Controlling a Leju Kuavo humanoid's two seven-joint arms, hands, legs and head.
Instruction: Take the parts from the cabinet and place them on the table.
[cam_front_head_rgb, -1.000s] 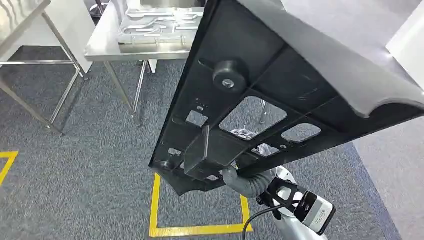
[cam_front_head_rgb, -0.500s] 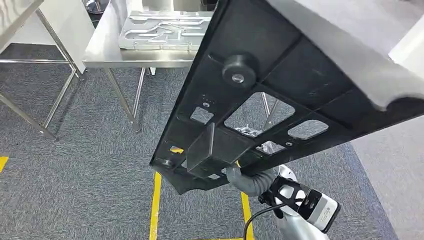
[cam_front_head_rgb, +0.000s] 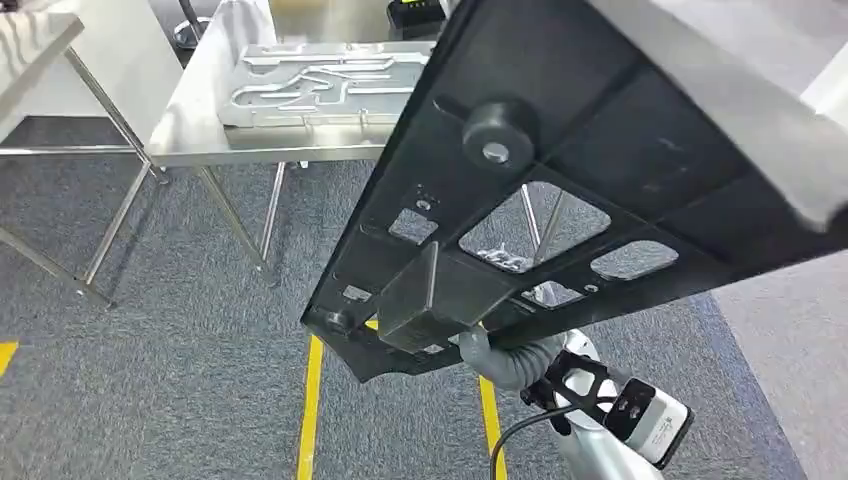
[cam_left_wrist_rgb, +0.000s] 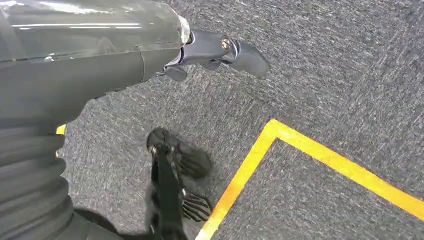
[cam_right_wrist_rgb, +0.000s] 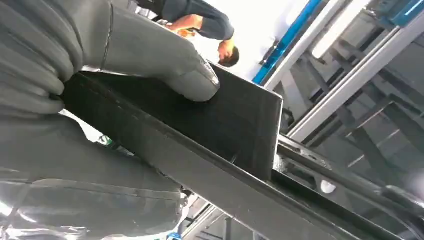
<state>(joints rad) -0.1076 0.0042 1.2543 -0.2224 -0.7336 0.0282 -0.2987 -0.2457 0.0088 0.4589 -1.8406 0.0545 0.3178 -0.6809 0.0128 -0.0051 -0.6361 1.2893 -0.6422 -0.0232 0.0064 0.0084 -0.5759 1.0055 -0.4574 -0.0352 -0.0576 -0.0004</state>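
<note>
A large black panel part (cam_front_head_rgb: 600, 150) with cut-outs and a round knob slants across the head view, hiding much of the floor. My right hand (cam_front_head_rgb: 495, 355) grips its lower end from beneath, near a square block on the panel. In the right wrist view the hand's thumb (cam_right_wrist_rgb: 165, 65) presses on the black panel (cam_right_wrist_rgb: 225, 130). Ahead stands a steel table (cam_front_head_rgb: 190, 145) carrying a flat silver metal part (cam_front_head_rgb: 320, 85) with grooves. My left hand (cam_left_wrist_rgb: 215, 52) hangs over grey carpet, a dark finger stretched out and holding nothing.
A second steel table (cam_front_head_rgb: 30, 40) stands at the far left, its legs on the carpet. Yellow tape lines (cam_front_head_rgb: 310, 420) mark the floor below the panel. A person (cam_right_wrist_rgb: 200, 20) is seen beyond the panel in the right wrist view. A pale floor strip (cam_front_head_rgb: 790, 330) runs on the right.
The whole picture has shifted: the camera has moved toward the steel table, which now sits lower and nearer. My right hand still holds the black panel the same way.
</note>
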